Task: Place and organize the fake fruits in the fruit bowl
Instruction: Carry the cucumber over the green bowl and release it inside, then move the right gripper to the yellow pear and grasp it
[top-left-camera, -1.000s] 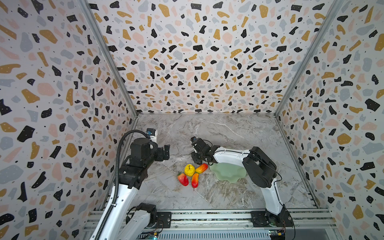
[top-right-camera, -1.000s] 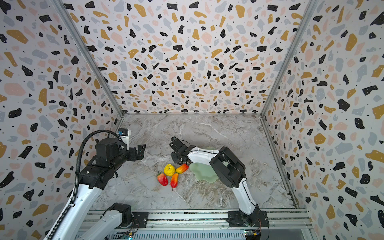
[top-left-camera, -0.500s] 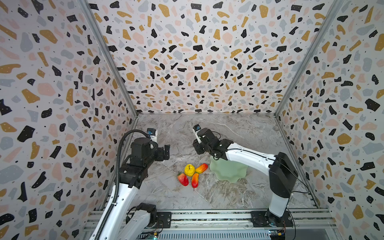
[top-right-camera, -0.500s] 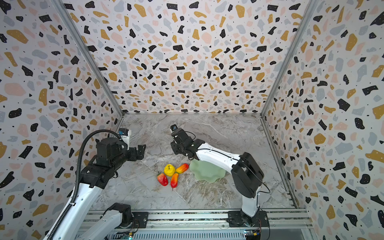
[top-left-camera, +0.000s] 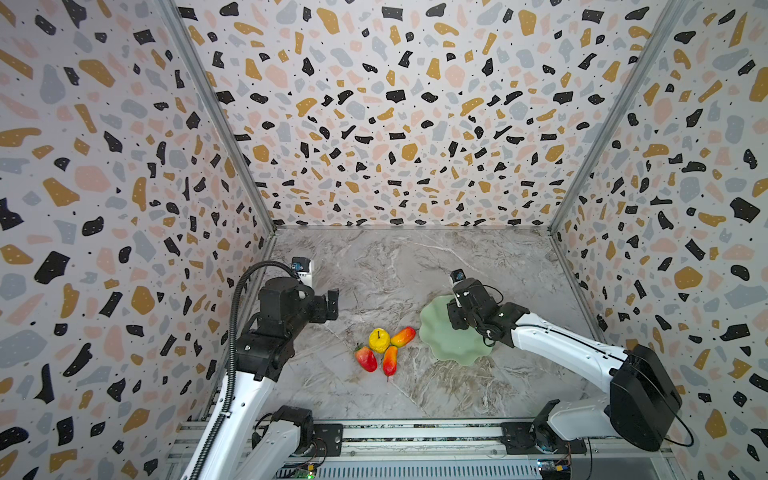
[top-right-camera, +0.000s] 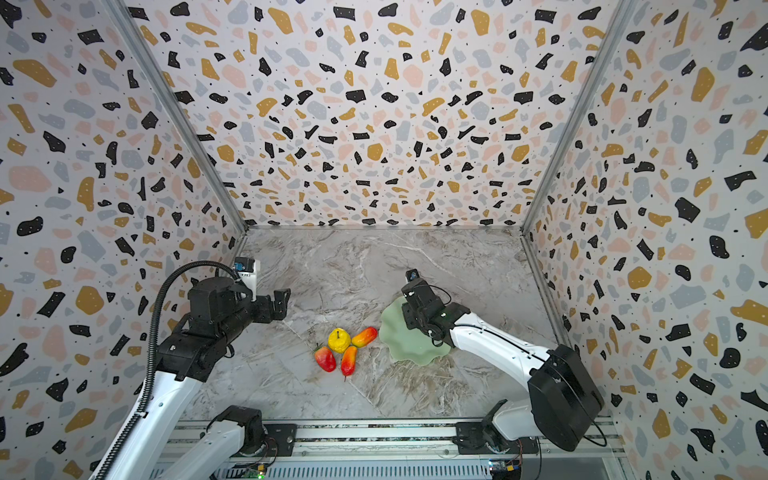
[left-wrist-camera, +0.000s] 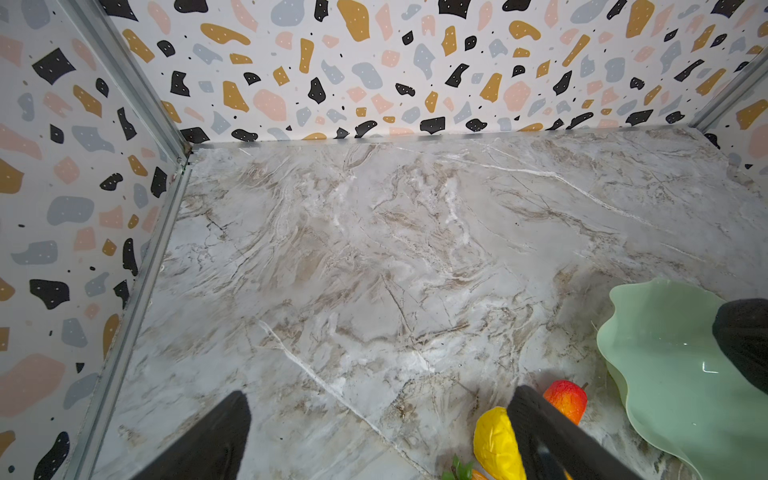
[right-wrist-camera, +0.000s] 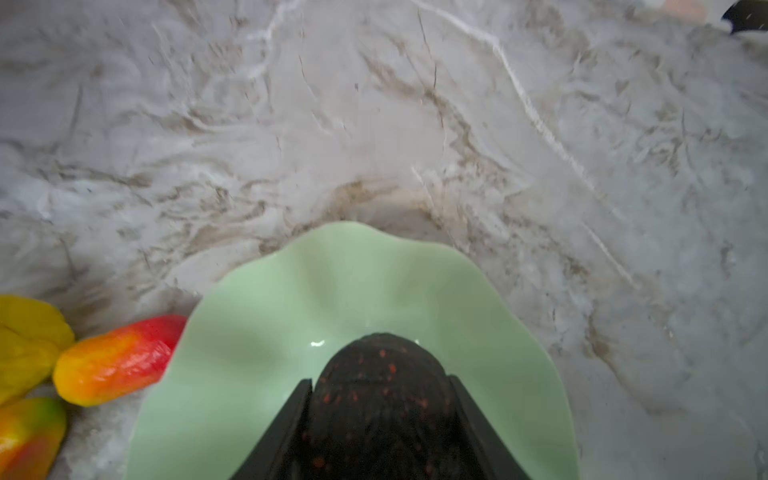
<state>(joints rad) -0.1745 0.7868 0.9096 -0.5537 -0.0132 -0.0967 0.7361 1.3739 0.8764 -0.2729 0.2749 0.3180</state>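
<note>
Grey-and-tan marble tabletop (top-left-camera: 374, 266) fills the booth floor, with pale veins cutting diagonally across it. Terrazzo-print panels close it in: back wall (top-left-camera: 395, 104), left wall (top-left-camera: 83, 208), right wall (top-left-camera: 685, 208), all flecked black, ochre, pink and grey. A silver corner post (top-left-camera: 218, 120) runs down each back seam. Along the near edge sits an aluminium rail (top-left-camera: 415, 434), with a slotted grille (top-left-camera: 415, 471) just below it.

Top views overhead; wrist views low, sharing fruit bowl (left-wrist-camera: 665, 395) (right-wrist-camera: 291, 324) (right seemingly closer, blurred).
</note>
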